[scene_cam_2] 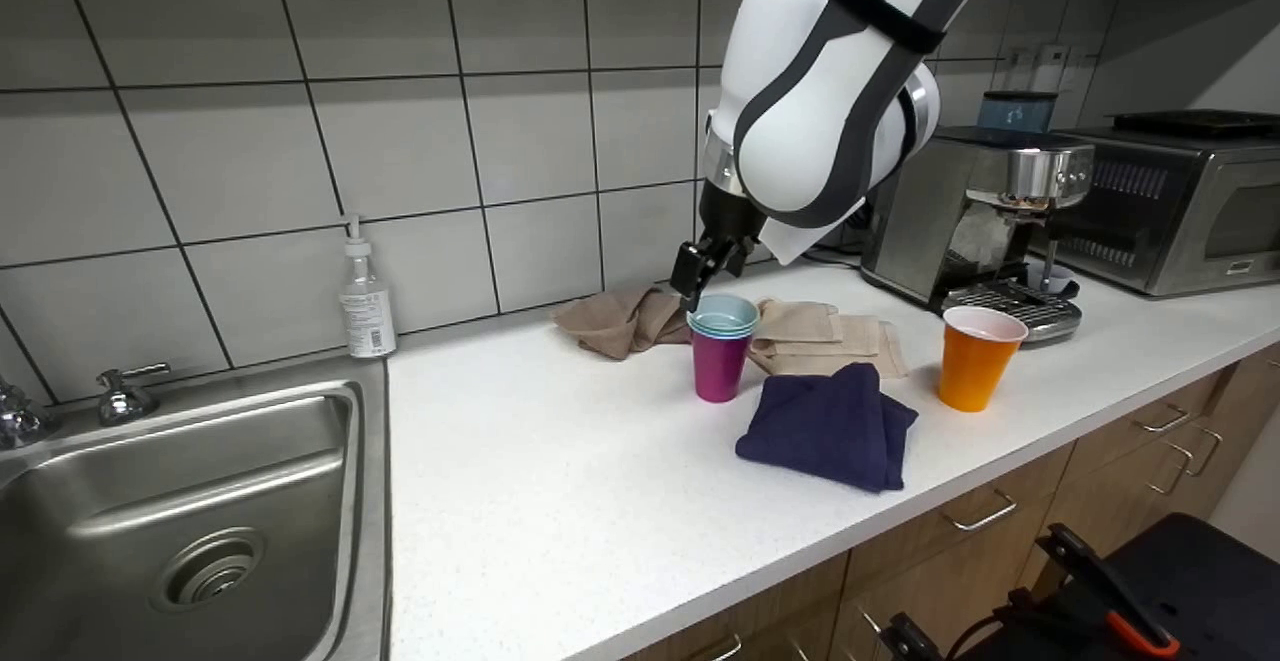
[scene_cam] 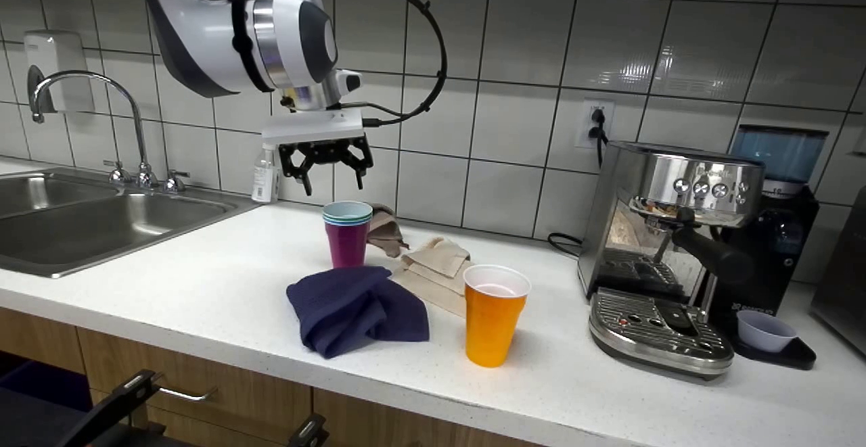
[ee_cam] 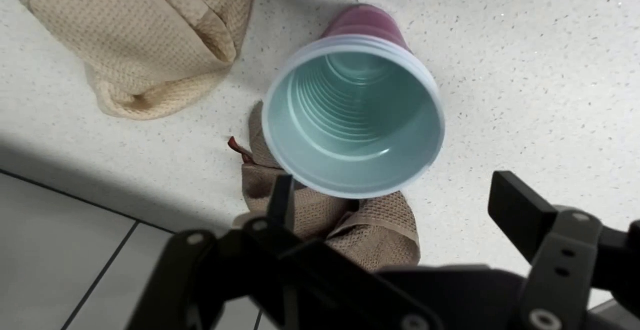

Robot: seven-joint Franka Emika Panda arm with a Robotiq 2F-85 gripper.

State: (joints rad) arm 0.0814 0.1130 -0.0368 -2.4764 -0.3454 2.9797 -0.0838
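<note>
My gripper [scene_cam: 334, 186] is open and holds nothing. It hangs a little above a stack of cups [scene_cam: 348, 244], magenta outside with a pale teal cup on top. The stack stands upright on the white counter, also seen in an exterior view [scene_cam_2: 720, 371]. In the wrist view the stack's open mouth [ee_cam: 355, 115] lies just ahead of the spread fingers [ee_cam: 393, 180], apart from them. A crumpled brown cloth [ee_cam: 375, 235] lies behind the stack. A folded beige cloth [scene_cam: 436, 264] and a navy cloth [scene_cam: 358, 305] lie beside it. An orange cup [scene_cam: 492, 325] stands upright farther along.
A steel sink [scene_cam_2: 370, 501] with a faucet [scene_cam: 139, 129] and a pump bottle [scene_cam_2: 368, 311] are at one end. An espresso machine [scene_cam: 683, 190], a grinder [scene_cam: 778, 230] and an oven [scene_cam_2: 1190, 211] stand at the other. A tiled wall [scene_cam: 514, 122] runs behind.
</note>
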